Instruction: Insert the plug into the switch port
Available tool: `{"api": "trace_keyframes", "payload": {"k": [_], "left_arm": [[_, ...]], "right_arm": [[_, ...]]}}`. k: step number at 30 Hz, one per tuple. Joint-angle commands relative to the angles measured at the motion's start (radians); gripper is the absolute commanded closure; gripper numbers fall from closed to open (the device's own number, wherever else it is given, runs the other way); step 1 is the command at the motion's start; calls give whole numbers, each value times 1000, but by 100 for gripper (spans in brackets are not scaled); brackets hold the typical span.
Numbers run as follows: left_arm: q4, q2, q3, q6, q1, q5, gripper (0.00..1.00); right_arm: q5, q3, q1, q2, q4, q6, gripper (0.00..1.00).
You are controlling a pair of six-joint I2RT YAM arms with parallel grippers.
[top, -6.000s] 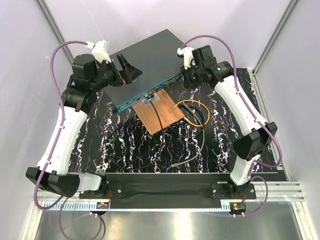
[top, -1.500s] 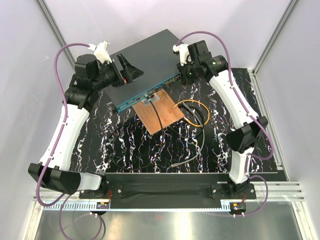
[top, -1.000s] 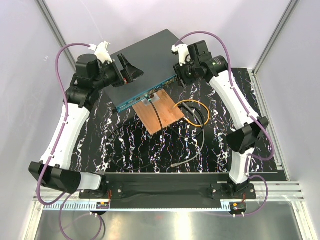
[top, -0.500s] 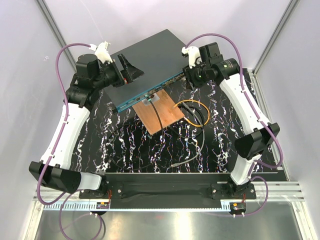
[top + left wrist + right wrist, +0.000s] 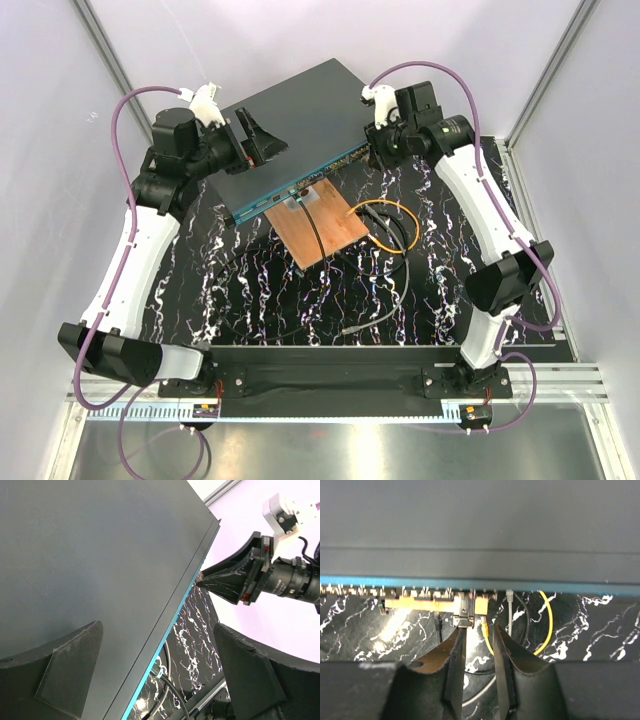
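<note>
Showing the switch [image 5: 300, 112] lying angled at the far middle of the worktop [image 5: 250, 290]. Holding left fingers [image 5: 65, 675] spread fully wide over its dark top, gripping nothing. Pointing right fingers [image 5: 455, 675], narrowly parted and empty, at its teal front edge.

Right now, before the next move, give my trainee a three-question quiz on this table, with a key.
1. True or false: the left gripper hangs open over the switch.
2. The wooden board lies: A) on top of the switch; B) on the mat, in front of the switch; C) under the switch.
3. What colour is the cable looped beside the wooden board?
Key: 1 true; 2 B; 3 yellow.
</note>
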Motion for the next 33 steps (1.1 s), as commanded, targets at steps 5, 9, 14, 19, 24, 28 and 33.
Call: {"api": "trace_keyframes", "payload": {"k": [5,9,14,19,24,28,33], "left_arm": [[61,0,5,-5,5,21,1],[60,2,1,-5,5,19,1],[63,5,2,-10,7,21,1],[67,11,1,-18,7,27,1],[66,17,1,-21,7,28,1],[60,17,2,-13,7,24,1],[54,20,8,-7,7,22,1]], "right_arm": [[-20,39,0,16,134,63,69],[-33,-37,0,-21,219,98,74],[-26,-83,0,-44,308,144,75],[-23,-129,2,-59,395,187,78],[-13,-85,2,-28,414,219,84],[-8,-36,10,-2,415,213,93],[7,6,27,21,423,205,98]]}}
